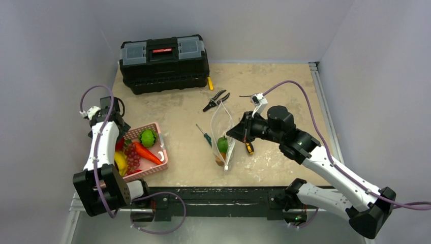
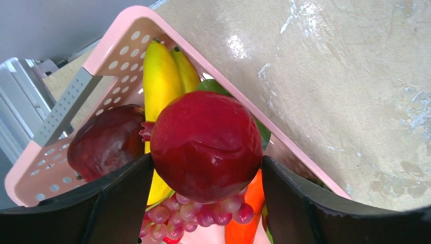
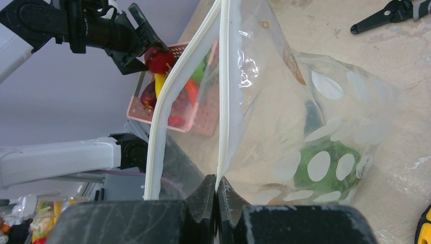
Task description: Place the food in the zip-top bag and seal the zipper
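Observation:
My left gripper [image 2: 206, 161] is closing on a red round fruit [image 2: 206, 145] in the pink basket [image 2: 127, 25]. Under it lie a yellow banana [image 2: 157, 76], a dark red fruit [image 2: 106, 140], grapes [image 2: 203, 213] and an orange carrot [image 2: 244, 223]. In the top view the left gripper [image 1: 120, 142] is over the basket's left side. My right gripper [image 3: 217, 185] is shut on one whitish zipper [image 3: 222, 91] strip and holds the clear dotted bag [image 1: 223, 129] upright with its mouth open. A green pepper [image 3: 330, 162] lies inside the bag.
A black toolbox [image 1: 164, 62] stands at the back. Pliers [image 1: 216, 100] lie behind the bag. A green-handled screwdriver [image 1: 204, 134] lies to its left and a yellow-handled one [image 1: 249, 148] to its right. A round striped green fruit [image 1: 148, 137] sits in the basket.

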Motion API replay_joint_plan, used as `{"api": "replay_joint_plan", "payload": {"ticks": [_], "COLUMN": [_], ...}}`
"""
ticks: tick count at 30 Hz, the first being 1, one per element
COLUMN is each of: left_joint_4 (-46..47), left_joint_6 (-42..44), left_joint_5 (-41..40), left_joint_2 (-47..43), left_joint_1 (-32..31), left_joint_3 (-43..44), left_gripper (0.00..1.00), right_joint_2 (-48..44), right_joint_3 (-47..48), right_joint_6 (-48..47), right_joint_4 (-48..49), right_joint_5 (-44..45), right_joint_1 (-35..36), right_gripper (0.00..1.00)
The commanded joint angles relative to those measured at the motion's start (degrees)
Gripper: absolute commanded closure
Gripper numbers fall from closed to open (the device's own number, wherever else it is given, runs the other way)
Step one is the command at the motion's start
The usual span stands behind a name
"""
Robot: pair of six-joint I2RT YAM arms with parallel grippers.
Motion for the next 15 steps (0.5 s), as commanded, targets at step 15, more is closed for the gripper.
{"api": "replay_joint_plan", "payload": {"ticks": [15], "left_joint_4": [2.10], "left_joint_6": [3.64], "left_joint_5": [-1.20], "left_joint_2": [-16.40], "left_joint_1": [-2.38], "left_joint_3": [-3.44], "left_gripper": [0.42], "right_joint_2": [-1.97], "right_joint_3": [0.69], "right_joint_6": [0.66], "right_joint_4": [2.14], "right_joint_5": [-0.24], "right_joint_1": [0.25], "right_gripper": [1.00]}}
